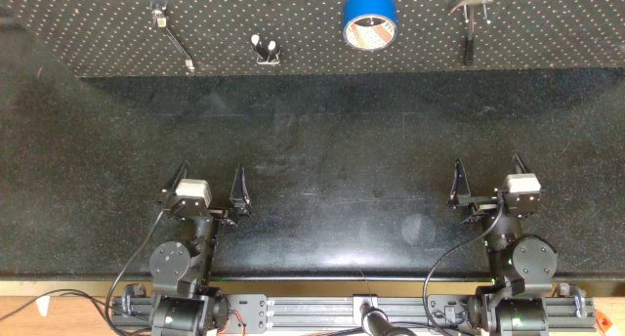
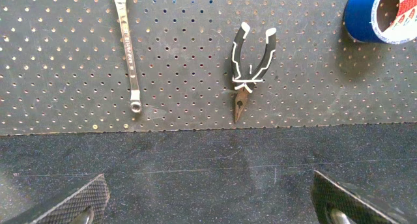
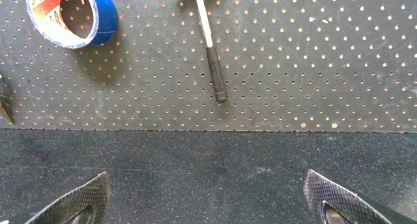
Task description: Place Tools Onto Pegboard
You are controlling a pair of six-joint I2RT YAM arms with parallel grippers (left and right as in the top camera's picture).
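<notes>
My left gripper (image 1: pixel 211 175) and right gripper (image 1: pixel 487 170) sat spread wide, empty. The hung hammer (image 3: pixel 212 51) looked rigid and head-heavy; I would grip its black handle.

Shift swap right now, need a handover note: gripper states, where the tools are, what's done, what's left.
Left gripper: open, holding nothing, raised over the table near its base.
Right gripper: open, holding nothing, likewise.
Tools: wrench, pliers, blue tape roll and hammer hang on the pegboard, in that order from the left arm's side.
Done: all four hung.
Left: nothing to place that I can see; likely finished.
</notes>
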